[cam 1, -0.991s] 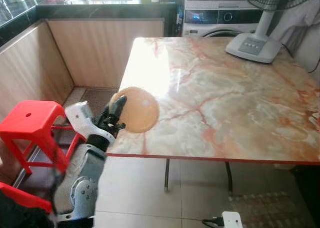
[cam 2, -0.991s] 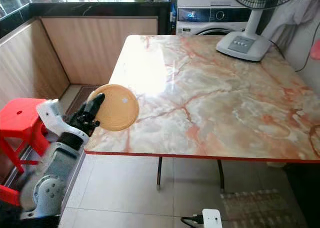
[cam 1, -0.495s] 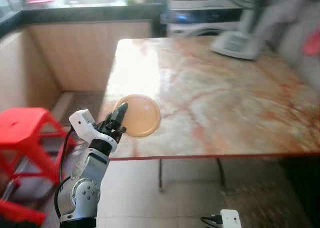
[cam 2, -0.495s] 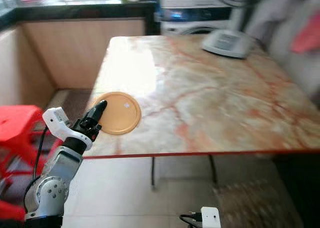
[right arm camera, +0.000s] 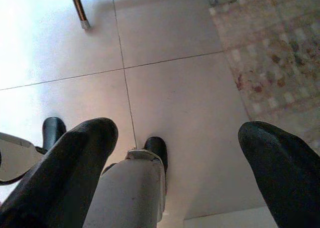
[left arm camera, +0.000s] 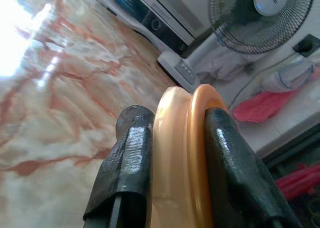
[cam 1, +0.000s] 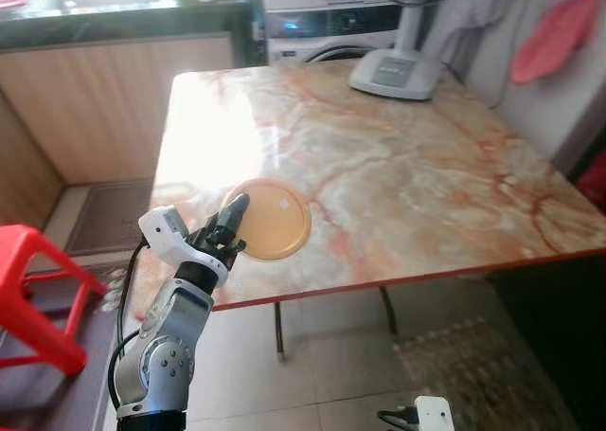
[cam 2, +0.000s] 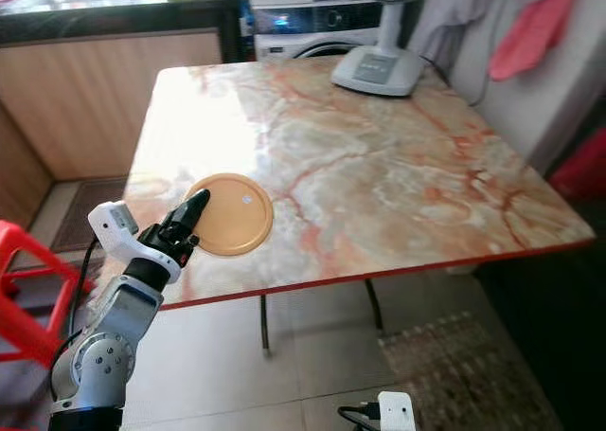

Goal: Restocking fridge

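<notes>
Marble-pattern worktop (cam 1: 398,166), red-edged, largest item in scene; carries pedestal fan base (cam 1: 395,72) at far edge. Washing machine (cam 1: 327,24) behind. Red stool (cam 1: 33,289) on tile floor to robot's left; patterned mat (cam 2: 445,355) on floor under worktop's near side.

Orange round plate (cam 1: 272,219): over near-left part of worktop, close to the edge. Held up above the worktop, not resting on it. Left wrist view shows rim on edge between the two black fingers (left arm camera: 131,163).

Left end effector (cam 1: 230,227): clamped on plate rim, one finger each side, narrow gap set by rim thickness. Arm reaching up from below worktop edge.

Right end effector (right arm camera: 170,158): spread wide, nothing held, pointing down at floor; arm idle.

Progress, est.: early. No fridge seen, no food items seen. Plate in grip only. Left to do, prob.: carry item to fridge, open door, place inside. Nothing stocked as far as pics show.
</notes>
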Controlling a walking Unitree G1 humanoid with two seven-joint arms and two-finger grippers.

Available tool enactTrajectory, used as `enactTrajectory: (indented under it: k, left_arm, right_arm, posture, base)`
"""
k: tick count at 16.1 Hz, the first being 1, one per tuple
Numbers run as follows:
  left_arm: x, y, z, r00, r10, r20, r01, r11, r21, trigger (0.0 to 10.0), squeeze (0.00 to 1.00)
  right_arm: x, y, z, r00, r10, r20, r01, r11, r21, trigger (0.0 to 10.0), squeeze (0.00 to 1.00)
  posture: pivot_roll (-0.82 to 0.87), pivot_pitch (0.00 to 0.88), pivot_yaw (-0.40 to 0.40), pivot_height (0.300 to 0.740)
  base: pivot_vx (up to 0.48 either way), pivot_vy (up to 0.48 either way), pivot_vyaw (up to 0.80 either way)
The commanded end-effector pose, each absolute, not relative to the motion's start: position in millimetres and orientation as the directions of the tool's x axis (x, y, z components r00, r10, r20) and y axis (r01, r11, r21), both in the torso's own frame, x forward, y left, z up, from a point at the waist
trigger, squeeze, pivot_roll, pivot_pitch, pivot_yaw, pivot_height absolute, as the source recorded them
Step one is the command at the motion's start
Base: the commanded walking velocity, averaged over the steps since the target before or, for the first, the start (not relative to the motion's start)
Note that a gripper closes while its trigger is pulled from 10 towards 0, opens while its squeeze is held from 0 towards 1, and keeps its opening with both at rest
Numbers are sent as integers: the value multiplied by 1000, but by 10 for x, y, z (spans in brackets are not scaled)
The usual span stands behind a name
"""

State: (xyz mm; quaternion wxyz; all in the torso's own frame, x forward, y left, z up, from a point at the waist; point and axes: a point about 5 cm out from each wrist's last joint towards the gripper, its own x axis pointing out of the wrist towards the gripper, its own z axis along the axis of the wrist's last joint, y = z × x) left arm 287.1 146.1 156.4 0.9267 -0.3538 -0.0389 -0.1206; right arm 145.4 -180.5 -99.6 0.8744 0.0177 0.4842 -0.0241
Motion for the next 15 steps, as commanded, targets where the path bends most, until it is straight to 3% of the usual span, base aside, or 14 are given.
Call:
enactTrajectory:
  k: [1,5,7,15]
  left_arm:
    - [2888,1444,1592,965,-207,161,262,726,-636,10000,0]
    - [2904,1392,1567,965,-221,144,261,722,-640,10000,0]
    - [2915,1381,1569,964,-224,142,263,724,-638,10000,0]
    - [2931,1354,1548,962,-236,137,269,738,-619,10000,0]
  right_arm:
    - [1414,-1795,-1015,513,-22,-858,66,998,14,10000,0]
    - [1403,-1798,-1020,506,-20,-862,64,998,15,10000,0]
    - [1382,-1823,-1025,501,-25,-865,68,998,11,10000,0]
    - [1358,-1815,-1034,491,-17,-871,56,998,12,10000,0]
  posture:
    - [32,0,27,740]
    - [33,0,24,740]
    - [31,0,26,740]
    - [33,0,29,740]
  base:
    - [0,0,-788]
    - [0,0,-783]
    - [0,480,-788]
    - [0,0,-788]
